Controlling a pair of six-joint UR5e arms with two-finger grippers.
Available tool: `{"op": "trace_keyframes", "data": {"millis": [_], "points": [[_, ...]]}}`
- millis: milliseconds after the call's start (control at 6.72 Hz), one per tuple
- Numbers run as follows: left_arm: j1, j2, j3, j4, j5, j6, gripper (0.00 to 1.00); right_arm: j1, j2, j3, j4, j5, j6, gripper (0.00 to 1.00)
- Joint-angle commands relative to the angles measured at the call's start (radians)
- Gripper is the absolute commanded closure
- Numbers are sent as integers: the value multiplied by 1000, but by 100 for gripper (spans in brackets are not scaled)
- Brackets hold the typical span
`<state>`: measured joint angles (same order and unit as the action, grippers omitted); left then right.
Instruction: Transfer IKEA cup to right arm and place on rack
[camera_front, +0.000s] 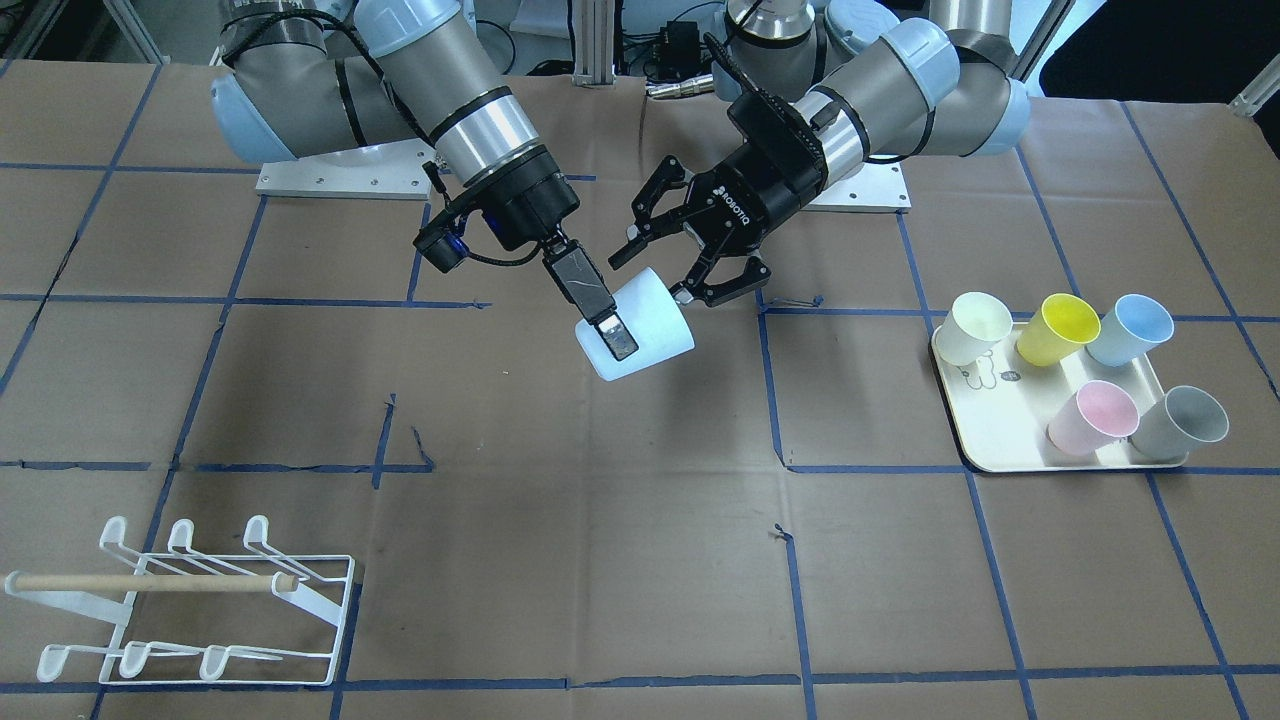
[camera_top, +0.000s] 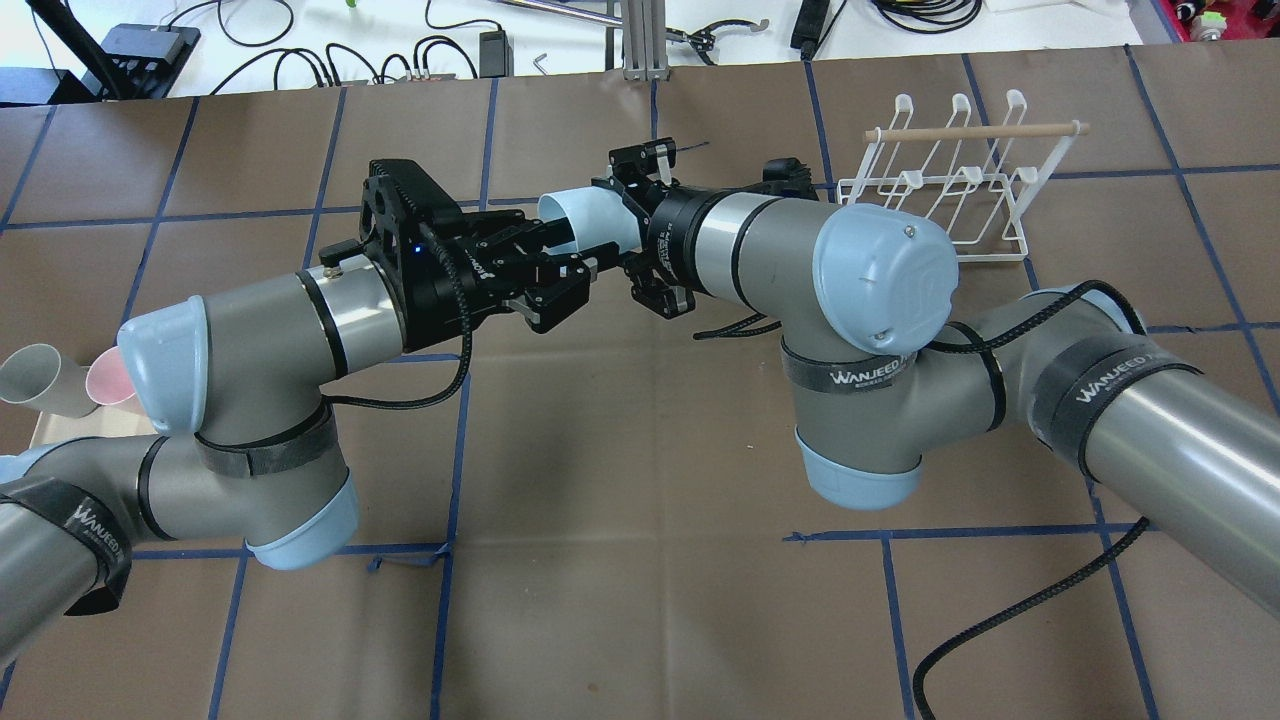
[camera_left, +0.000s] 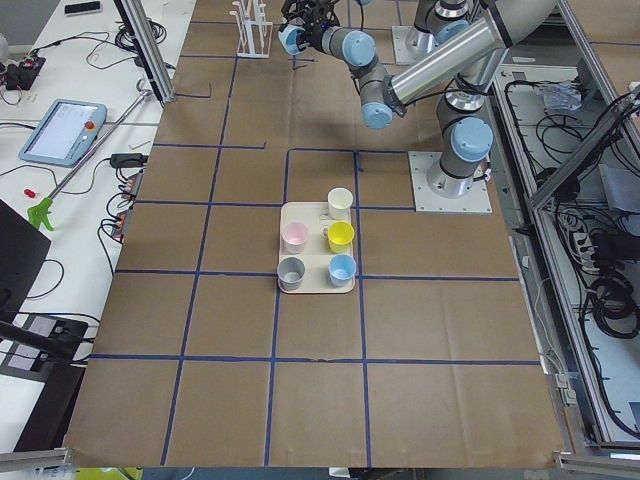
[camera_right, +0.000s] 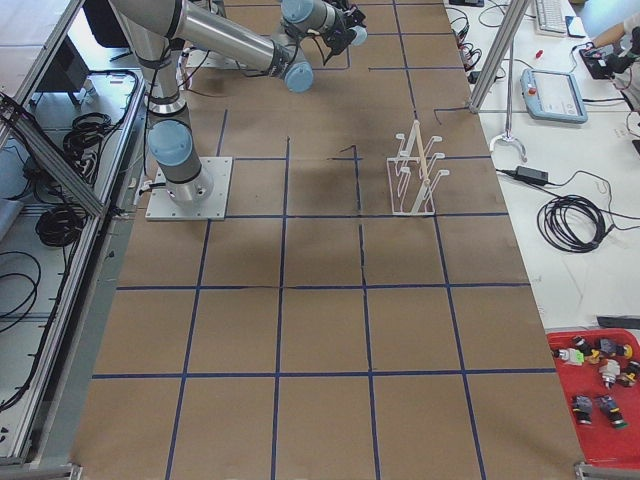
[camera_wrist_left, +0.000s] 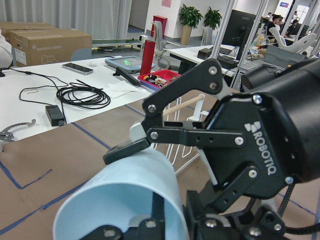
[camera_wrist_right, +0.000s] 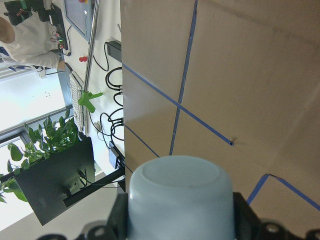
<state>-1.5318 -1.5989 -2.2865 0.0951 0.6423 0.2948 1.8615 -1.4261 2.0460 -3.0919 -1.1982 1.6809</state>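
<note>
From overhead, we see the left gripper (camera_top: 560, 270) partly open, the pale cup (camera_top: 590, 218) mouth-first just at its one o'clock. The right gripper (camera_front: 617, 338) pinches the cup in mid-air, with the rack (camera_top: 975, 131) well apart toward three o'clock.

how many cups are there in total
6. One pale blue cup is held by the right hand; five sit on the tray: cream cup, yellow cup, blue cup, pink cup, grey cup. None seem hidden.
</note>
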Motion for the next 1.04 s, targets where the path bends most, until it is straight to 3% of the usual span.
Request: {"op": "trace_keyframes", "data": {"millis": [0,298,446,595,744,893], "points": [[36,16,-7,-1,13,-16,1,-13,3,-6,-13,0,-7,63],[175,33,-11,-5,-1,-14,1,-77,19,-55,-17,0,-116,74],[214,42,-5,-20,4,-16,1,-123,42,-79,-78,-1,-180,83],[217,48,11,-131,25,-19,1,-166,79,-101,-149,-3,-293,83],[211,45,86,-250,183,-28,1,-201,108,-121,-155,-9,-444,83],[202,37,195,-464,320,-39,1,-240,122,-128,-154,-11,-610,83]]}}
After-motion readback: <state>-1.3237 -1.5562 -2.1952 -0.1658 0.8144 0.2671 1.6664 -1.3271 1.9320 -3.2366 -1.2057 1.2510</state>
